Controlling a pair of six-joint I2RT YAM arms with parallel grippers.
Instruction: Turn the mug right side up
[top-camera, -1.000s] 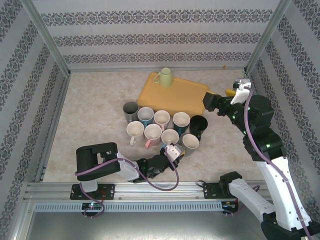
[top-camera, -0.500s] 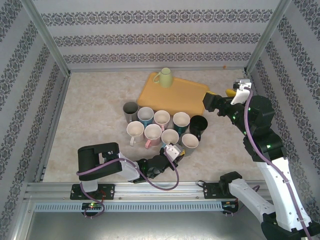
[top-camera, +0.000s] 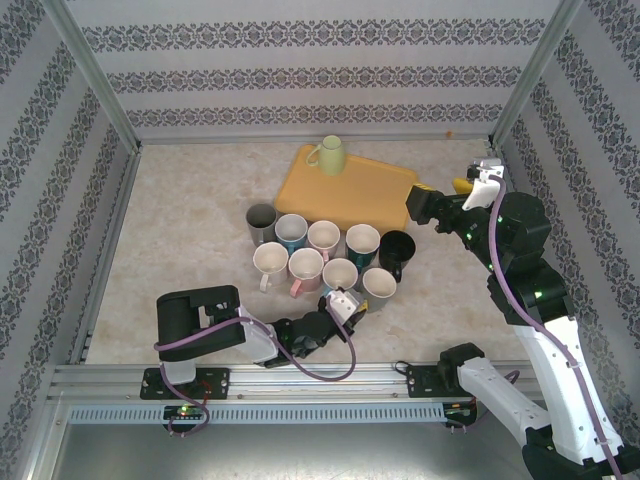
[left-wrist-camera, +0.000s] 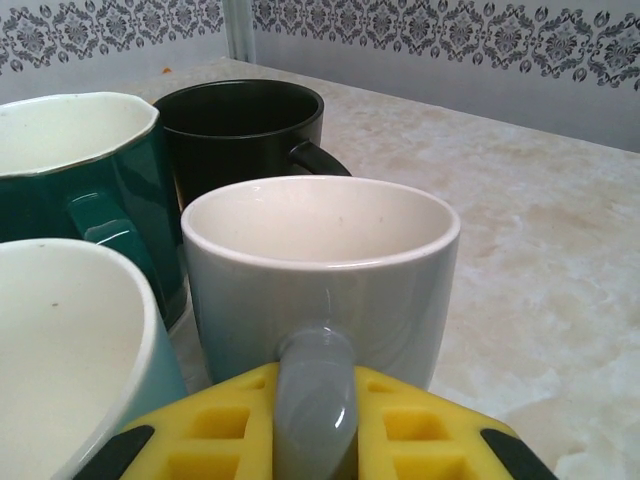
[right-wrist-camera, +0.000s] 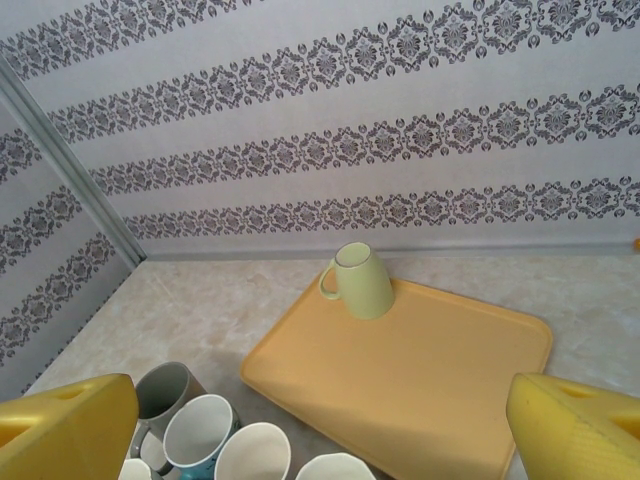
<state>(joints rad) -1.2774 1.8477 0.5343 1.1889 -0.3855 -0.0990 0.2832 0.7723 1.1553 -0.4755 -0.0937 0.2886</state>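
Standing mouth-down on the tray (right-wrist-camera: 440, 370), green mug (right-wrist-camera: 362, 285) is listed: axis vertical, handle leftward. Right hand (top-camera: 418, 205) is spread apart; left hand (left-wrist-camera: 315, 430) is clamped on grey mug (left-wrist-camera: 320, 270) handle.

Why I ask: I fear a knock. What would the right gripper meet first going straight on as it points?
Most likely the orange tray, ahead of and below the open right gripper. The pale green mug stands near its far edge; depth is unclear, so the mug could come first.
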